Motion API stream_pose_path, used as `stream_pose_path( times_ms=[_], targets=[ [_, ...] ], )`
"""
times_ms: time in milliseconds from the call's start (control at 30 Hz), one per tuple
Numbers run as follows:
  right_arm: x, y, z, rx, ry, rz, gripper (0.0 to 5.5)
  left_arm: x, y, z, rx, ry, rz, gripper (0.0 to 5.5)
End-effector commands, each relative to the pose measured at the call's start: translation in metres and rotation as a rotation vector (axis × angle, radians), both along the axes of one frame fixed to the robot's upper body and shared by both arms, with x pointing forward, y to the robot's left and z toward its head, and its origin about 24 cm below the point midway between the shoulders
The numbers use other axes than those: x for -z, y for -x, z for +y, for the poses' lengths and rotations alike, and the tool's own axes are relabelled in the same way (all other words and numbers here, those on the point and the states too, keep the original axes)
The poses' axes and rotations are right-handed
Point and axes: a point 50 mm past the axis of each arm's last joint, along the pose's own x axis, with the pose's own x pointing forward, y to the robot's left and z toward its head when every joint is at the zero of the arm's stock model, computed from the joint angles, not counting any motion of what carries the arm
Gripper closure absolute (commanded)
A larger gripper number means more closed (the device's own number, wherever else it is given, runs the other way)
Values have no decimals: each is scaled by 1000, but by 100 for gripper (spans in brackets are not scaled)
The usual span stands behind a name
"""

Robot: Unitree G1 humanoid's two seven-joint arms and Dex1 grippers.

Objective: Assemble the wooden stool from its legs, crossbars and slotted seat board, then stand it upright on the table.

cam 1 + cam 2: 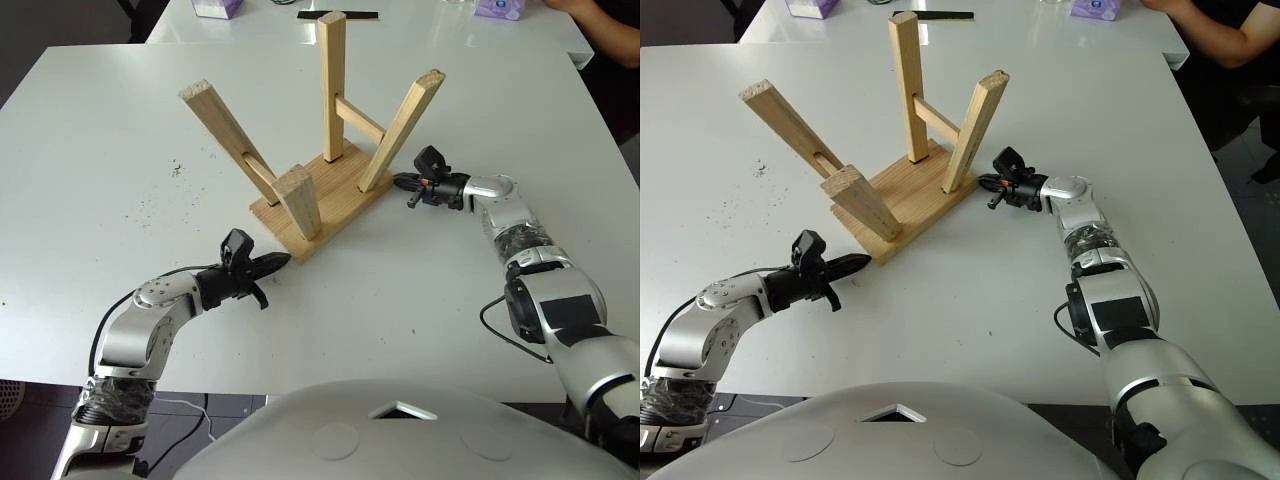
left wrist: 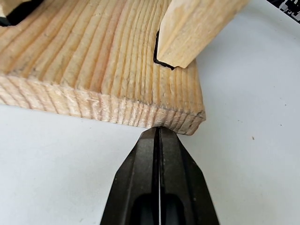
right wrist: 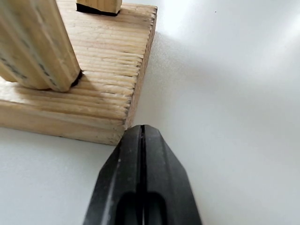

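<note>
Found stool [image 1: 340, 182] inverted; judged rigid, light, best held by legs [image 1: 333, 85]. Noted left gripper [image 1: 278, 261], right gripper [image 1: 398, 181] closed, empty, at seat [image 2: 93, 56] corners.

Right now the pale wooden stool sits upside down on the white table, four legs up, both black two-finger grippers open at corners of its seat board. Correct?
No: both are shut, not open. In the left wrist view the left gripper is pressed shut at a corner of the seat board; the right wrist view shows the right gripper likewise. Rest holds.
</note>
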Motion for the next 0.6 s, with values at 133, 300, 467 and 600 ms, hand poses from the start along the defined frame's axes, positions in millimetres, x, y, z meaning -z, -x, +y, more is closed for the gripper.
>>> stream_pose_path(
  times_ms=[133, 300, 467, 600],
  targets=[
    [-1, -4, -3, 34, 47, -21, 550, 5, 2, 6, 3, -49, 39, 549],
    [-5, -8, 4, 2, 52, -23, 550, 10, -1, -4, 8, -24, 39, 549],
    [-6, -6, 10, -58, 30, -6, 550, 13, -2, -11, 13, -7, 39, 549],
    [-4, 3, 11, -160, -22, 29, 550, 16, -3, -10, -2, -16, 35, 549]
  ],
)
